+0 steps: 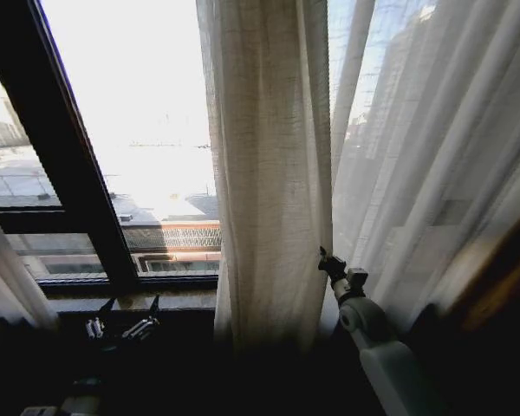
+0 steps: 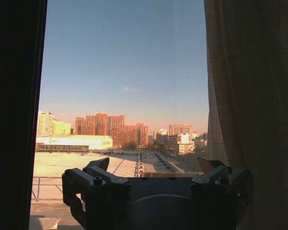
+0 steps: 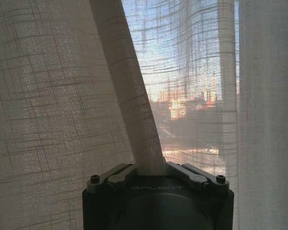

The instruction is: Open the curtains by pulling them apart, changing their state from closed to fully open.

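Far left we see the window frame (image 1: 65,165), its base lost in shadow. Left gripper (image 1: 121,322) sits low w/ fingers spread, holding nothing. Sheer cream curtains (image 1: 273,173) hang centre-right, pleated. Right gripper (image 1: 328,260) is pinched on a fold.

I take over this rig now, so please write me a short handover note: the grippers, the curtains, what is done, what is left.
Right gripper: shut on a fold of the curtains, at the edge of the bunched middle panel.
Left gripper: open, holding nothing, low by the window sill.
Done: the glass on the robot's left is uncovered.
Left: the sheer fabric on the right side still covers the window; not fully open yet.
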Motion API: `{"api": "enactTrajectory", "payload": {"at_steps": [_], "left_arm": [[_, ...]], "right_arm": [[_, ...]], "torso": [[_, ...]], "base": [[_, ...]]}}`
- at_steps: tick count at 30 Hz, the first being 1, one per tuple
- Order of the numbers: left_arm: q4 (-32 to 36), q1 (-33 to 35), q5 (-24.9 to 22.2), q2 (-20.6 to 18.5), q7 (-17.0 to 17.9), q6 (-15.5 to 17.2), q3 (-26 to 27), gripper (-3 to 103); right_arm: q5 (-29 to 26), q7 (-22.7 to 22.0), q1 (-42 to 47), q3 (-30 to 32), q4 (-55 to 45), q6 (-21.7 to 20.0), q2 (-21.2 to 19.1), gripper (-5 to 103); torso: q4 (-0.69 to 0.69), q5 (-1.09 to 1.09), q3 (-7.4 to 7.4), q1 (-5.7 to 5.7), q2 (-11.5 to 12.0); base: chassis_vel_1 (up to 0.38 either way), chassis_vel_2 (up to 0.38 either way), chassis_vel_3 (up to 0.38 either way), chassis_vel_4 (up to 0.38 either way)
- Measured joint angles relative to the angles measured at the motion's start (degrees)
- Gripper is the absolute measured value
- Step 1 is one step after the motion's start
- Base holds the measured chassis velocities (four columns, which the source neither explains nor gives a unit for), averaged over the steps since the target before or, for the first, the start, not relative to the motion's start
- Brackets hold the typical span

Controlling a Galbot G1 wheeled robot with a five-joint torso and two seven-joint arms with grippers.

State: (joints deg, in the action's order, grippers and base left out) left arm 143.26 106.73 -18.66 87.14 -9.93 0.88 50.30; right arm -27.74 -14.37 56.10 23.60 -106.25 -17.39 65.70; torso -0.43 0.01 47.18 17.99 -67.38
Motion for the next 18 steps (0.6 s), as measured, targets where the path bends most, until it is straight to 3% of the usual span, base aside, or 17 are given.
{"api": "enactTrajectory", "payload": {"at_steps": [18], "left_arm": [[0.0,0.0,-0.1,0.0,0.0,0.0,-0.1,100]], "right_arm": [[0.0,0.0,0.6,0.8,-0.6,0.0,-0.5,0]], "torso": [[0.01,0.01,0.0,0.0,0.0]], "base": [[-0.353,-0.351,0.36,0.35]]}}
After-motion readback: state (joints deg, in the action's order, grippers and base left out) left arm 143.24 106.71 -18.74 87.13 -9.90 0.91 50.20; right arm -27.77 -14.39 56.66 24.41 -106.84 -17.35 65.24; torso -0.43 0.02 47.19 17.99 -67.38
